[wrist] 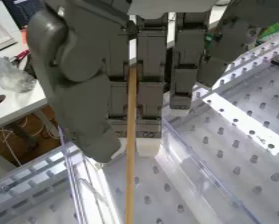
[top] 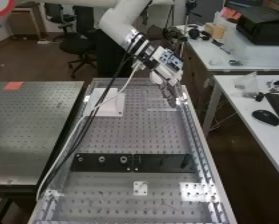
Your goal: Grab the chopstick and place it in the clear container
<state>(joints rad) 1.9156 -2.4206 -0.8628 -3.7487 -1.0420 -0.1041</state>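
The hand (top: 168, 91) hangs over the far right part of the perforated bench in the high view. In the wrist view the hand (wrist: 82, 95) has its thumb and fingers closed on a thin wooden chopstick (wrist: 130, 170), which runs lengthwise past the fingertips. Beneath the fingers are the transparent walls of the clear container (wrist: 206, 165), with the chopstick's lower part over its inside; whether the tip touches the bottom cannot be told.
A white plate (top: 111, 106) lies on the bench's far left part, with cables running over it. Black bars (top: 164, 163) cross the bench nearer the camera. Clear walls (top: 201, 150) line its sides. On the right, a white table (top: 233, 107) holds a black mouse (top: 265, 117).
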